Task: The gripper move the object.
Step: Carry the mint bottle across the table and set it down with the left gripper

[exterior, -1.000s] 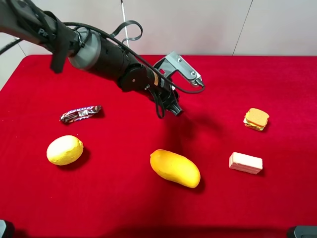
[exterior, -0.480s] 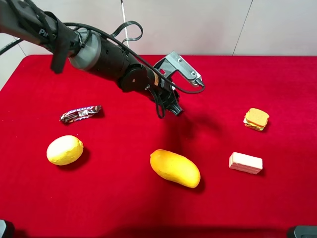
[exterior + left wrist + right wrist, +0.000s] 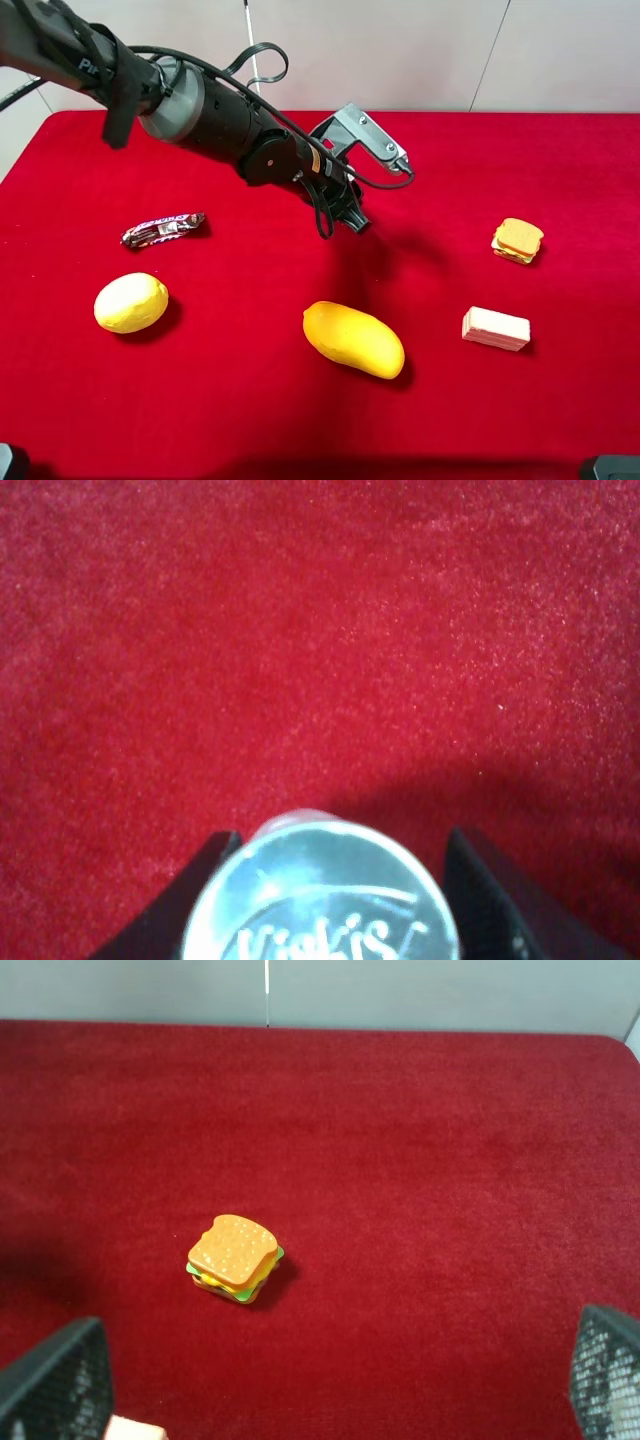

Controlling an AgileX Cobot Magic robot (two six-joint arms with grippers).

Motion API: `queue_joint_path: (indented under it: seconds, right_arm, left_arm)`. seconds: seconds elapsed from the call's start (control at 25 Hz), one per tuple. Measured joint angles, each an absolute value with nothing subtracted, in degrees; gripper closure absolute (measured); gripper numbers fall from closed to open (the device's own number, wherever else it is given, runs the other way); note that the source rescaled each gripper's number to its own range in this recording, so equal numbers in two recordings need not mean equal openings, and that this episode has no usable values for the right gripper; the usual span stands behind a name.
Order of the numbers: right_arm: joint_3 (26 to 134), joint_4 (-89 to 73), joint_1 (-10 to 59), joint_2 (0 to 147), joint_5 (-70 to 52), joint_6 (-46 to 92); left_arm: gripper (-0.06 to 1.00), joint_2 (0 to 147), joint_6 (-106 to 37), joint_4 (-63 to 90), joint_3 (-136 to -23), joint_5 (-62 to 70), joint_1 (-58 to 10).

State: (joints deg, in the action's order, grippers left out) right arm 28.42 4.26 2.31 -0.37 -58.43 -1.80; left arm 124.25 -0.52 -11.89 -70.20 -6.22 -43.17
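Fingers (image 3: 212,888) of left gripper (image 3: 352,218) clenched on silver-capped bottle (image 3: 320,905) | right gripper (image 3: 337,1318) fingers released, wide apart | red surface (image 3: 450,400) below.

High view over table (image 3: 560,160), left wrist close, right wrist shares sandwich (image 3: 235,1258)

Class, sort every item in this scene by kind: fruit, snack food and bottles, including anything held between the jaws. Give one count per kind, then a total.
Fruit: 2 (lemon, mango)
Snack food: 3 (candy bar, sandwich, pink wafer)
Bottles: 1 (silver-capped bottle, between the left arm's jaws)
Total: 6
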Motion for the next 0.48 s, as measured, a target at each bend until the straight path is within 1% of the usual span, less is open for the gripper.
queue_joint_path:
  seconds: [0.36, 0.4, 0.48]
  right_arm:
    - [28.42, 4.26, 2.31, -0.37, -58.49, -1.8]
    - [28.42, 4.26, 2.31, -0.37, -58.49, -1.8]
    - [28.42, 4.26, 2.31, -0.37, -58.49, -1.8]
  left_arm:
    - [0.94, 124.25, -0.52, -11.89, -70.2, -6.22, -43.17]
    - [0.94, 124.25, -0.52, -11.89, -70.2, -6.22, -43.17]
    - [0.88, 124.25, -0.52, -11.89, -70.2, -6.22, -43.17]
